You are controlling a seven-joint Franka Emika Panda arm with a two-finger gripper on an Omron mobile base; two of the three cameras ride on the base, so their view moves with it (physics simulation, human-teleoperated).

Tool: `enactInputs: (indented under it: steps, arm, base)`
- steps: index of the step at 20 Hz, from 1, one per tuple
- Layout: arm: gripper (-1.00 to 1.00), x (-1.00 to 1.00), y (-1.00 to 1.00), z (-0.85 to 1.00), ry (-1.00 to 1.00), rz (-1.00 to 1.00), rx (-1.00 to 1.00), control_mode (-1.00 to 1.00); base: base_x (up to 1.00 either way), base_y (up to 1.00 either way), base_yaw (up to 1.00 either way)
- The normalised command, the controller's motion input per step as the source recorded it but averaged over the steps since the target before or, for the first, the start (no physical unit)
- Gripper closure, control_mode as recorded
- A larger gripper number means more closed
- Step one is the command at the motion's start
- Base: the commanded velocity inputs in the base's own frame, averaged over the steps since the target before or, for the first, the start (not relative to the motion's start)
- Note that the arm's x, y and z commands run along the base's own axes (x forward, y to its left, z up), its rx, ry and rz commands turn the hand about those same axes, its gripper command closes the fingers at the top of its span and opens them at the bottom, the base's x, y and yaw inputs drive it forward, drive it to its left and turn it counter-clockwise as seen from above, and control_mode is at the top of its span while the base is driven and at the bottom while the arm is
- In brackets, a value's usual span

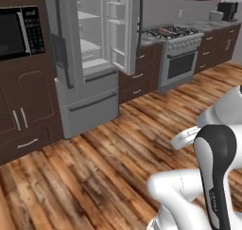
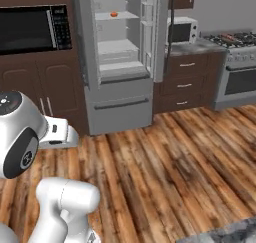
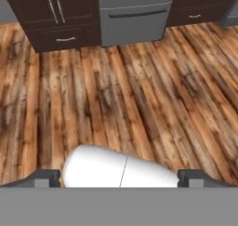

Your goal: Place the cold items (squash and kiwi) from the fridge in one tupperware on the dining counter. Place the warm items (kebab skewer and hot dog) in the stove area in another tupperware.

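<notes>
Your jaws (image 3: 119, 177) stand spread as wide as they go, holding nothing — the two dark tips sit far apart at the bottom of the hand view, aimed down at bare wood floor (image 3: 139, 95). Straight ahead of the jaws, across the floor, you see the fridge's grey bottom drawer (image 3: 135, 16), with dark cabinets (image 3: 56, 16) either side of it.

Fridge (image 2: 120, 62) is open, well ahead of and above the jaws. One small orange item (image 2: 114, 14) sits on an upper shelf in the right base view — too small to say whether it's the squash or the kiwi. You can't pick out the other cold item.

Stove (image 1: 177, 49) is farther off, to the right of the fridge. Something reddish (image 1: 166, 31) lies on its burners; too blurred to call it skewer or hot dog.

Built-in microwave (image 2: 32, 29) left of the fridge, another microwave (image 2: 181, 31) on the counter (image 2: 192, 48) between fridge and stove.
</notes>
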Motion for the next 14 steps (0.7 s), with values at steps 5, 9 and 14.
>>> enactInputs:
  steps: [5, 9, 14]
  arm:
    - [-1.00, 0.00, 0.00, 0.00, 0.00, 0.00, 0.00, 1.00]
    - [-1.00, 0.00, 0.00, 0.00, 0.00, 0.00, 0.00, 1.00]
    - [-1.00, 0.00, 0.00, 0.00, 0.00, 0.00, 0.00, 1.00]
  base:
    - [1.00, -0.19, 0.33]
    - [1.00, -0.24, 0.33]
    - [1.00, -0.34, 0.34]
